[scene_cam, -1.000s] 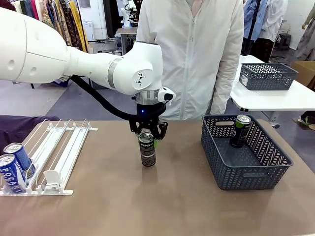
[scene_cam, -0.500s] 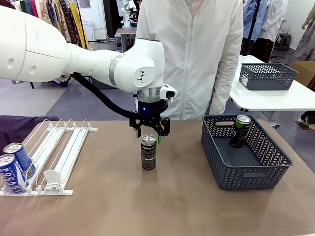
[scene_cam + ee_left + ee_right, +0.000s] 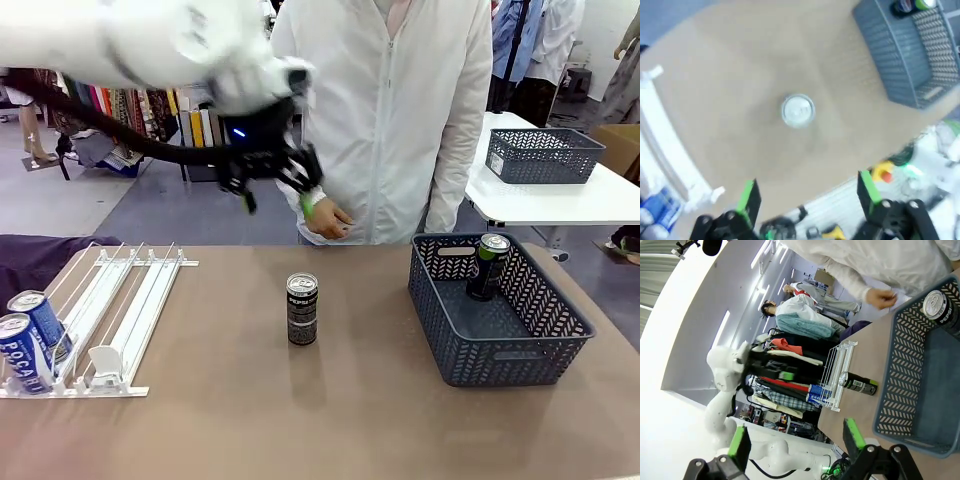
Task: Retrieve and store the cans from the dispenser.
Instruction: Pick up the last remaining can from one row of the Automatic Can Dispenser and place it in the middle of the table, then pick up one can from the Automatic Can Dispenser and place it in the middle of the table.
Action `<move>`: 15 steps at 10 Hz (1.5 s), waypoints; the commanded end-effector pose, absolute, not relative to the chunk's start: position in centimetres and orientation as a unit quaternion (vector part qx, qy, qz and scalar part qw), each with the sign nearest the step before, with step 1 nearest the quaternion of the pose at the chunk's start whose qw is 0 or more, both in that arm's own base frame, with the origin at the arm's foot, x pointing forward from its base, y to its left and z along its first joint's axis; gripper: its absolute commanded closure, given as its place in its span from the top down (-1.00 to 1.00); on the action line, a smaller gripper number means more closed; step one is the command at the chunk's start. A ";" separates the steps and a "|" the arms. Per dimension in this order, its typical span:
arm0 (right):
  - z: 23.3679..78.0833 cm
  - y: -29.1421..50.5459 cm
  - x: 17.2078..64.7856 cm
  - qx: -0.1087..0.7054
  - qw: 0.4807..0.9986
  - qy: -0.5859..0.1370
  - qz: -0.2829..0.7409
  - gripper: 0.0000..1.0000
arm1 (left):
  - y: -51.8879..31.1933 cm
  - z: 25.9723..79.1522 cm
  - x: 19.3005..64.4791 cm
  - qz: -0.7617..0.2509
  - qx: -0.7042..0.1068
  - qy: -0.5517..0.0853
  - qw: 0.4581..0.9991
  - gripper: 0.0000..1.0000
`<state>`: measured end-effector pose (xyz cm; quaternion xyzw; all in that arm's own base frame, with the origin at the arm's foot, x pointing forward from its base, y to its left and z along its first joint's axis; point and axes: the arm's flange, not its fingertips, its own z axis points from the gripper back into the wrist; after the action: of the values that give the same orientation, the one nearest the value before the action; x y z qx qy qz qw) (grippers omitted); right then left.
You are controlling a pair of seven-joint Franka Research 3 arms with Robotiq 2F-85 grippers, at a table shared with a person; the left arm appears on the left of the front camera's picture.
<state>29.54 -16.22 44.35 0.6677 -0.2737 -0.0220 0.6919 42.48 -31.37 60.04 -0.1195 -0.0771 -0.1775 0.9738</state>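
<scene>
A black Pepsi can (image 3: 302, 309) stands alone at mid-table; from above its silver top (image 3: 798, 110) shows. My left gripper (image 3: 276, 196) hangs open high above and left of it, holding nothing. In the left wrist view that gripper (image 3: 807, 195) frames the can on the table. Two blue-and-white Pocari cans (image 3: 30, 335) rest at the low end of the white dispenser (image 3: 120, 300) at the left. Another black can (image 3: 488, 266) stands in the dark grey basket (image 3: 470, 340). My right gripper (image 3: 796, 437) is open and empty, off to the basket's (image 3: 900, 375) side, with the table can (image 3: 857, 383) beyond it.
A person in a white jacket stands at the far edge, one hand (image 3: 327, 220) near the table behind the can. A second grey basket (image 3: 545, 155) sits on a white side table at the back right. Tabletop with the can on it lies between dispenser and basket.
My left gripper opened, let go of the black Pepsi can, then rose and swung left. The can stays upright where it was set down.
</scene>
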 end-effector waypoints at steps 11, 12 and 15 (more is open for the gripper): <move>44.8 -16.3 29.6 0.671 0.687 -0.277 -0.022 1.00 | 15.1 53.7 31.6 0.017 -0.511 -0.104 0.853 1.00; 44.8 -16.3 29.6 0.671 0.687 -0.277 -0.022 1.00 | 15.1 53.7 31.6 0.017 -0.511 -0.104 0.853 1.00; 44.8 -16.3 29.6 0.671 0.687 -0.277 -0.022 1.00 | 15.1 53.7 31.6 0.017 -0.511 -0.104 0.853 1.00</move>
<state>29.50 -16.27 44.35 0.6677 -0.2743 -0.0226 0.6917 31.70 15.38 53.69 -0.5046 -0.1016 0.0097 0.8573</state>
